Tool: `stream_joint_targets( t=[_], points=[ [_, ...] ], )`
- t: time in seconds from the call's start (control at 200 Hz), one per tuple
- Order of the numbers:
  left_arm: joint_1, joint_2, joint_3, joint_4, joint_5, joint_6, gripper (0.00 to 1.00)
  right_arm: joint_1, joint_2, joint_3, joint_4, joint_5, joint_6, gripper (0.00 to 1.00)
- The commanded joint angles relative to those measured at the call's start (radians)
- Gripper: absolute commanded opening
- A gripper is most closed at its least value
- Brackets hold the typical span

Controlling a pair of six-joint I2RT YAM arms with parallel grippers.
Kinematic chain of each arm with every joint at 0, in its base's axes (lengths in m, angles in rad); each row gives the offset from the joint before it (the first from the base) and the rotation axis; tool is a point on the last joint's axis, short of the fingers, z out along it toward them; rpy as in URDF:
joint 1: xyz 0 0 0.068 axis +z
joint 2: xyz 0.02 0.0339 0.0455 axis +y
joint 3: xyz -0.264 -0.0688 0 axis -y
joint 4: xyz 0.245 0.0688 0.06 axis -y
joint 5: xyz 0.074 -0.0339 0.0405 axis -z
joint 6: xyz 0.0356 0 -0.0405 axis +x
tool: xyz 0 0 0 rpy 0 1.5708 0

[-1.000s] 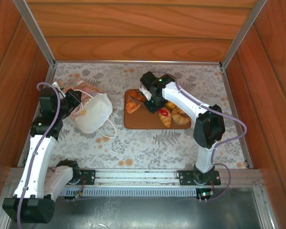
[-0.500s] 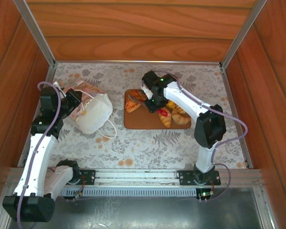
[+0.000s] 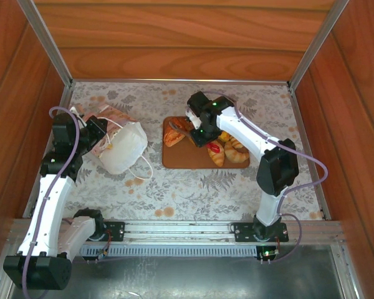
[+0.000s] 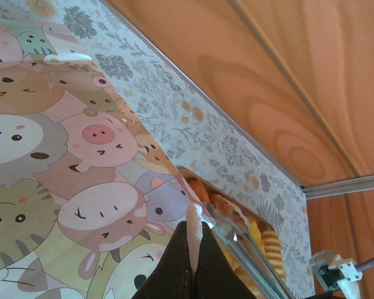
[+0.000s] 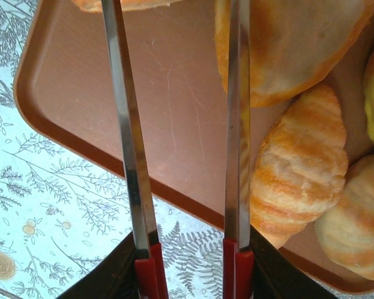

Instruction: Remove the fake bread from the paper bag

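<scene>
The bread [image 3: 221,148] lies on a brown tray [image 3: 181,159] mid-table, with the paper bag [image 3: 121,148] on its side at the tray's 9 o'clock, on a floral table [image 3: 193,187] walled in wood [image 3: 174,43]. Reaching toward 10 o'clock, the right gripper [image 3: 199,134] clamps tongs [image 5: 129,156], their blades apart over the tray. The left gripper [image 3: 93,134], fingers pressed together, sits at the bag's 9 o'clock edge, and whether it holds the bag cannot be told.

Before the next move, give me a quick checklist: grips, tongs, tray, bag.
1. Left jaws shut on paper bag edge: ok.
2. Right jaws gripping tongs by the red handles: ok.
3. Tongs empty: ok, blades apart over bare tray.
4. Tray holds fake bread: ok, several pieces.
5. Paper bag emptied: cannot tell, inside hidden.
</scene>
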Motion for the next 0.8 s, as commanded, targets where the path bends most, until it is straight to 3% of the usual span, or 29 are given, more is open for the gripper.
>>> stream_joint_targets(
  t=[0.0,0.505,0.795],
  points=[
    [-0.003,0.002,0.027,-0.004,0.009,-0.007,0.00,-0.010,0.000,-0.035,-0.028,-0.038,0.042,0.38],
    [-0.003,-0.006,0.018,-0.004,0.006,-0.010,0.00,-0.032,-0.108,-0.137,0.043,-0.241,0.130,0.35],
    [-0.003,-0.012,0.015,-0.004,0.003,-0.010,0.00,-0.059,-0.106,-0.147,0.025,-0.121,0.163,0.35]
  ],
)
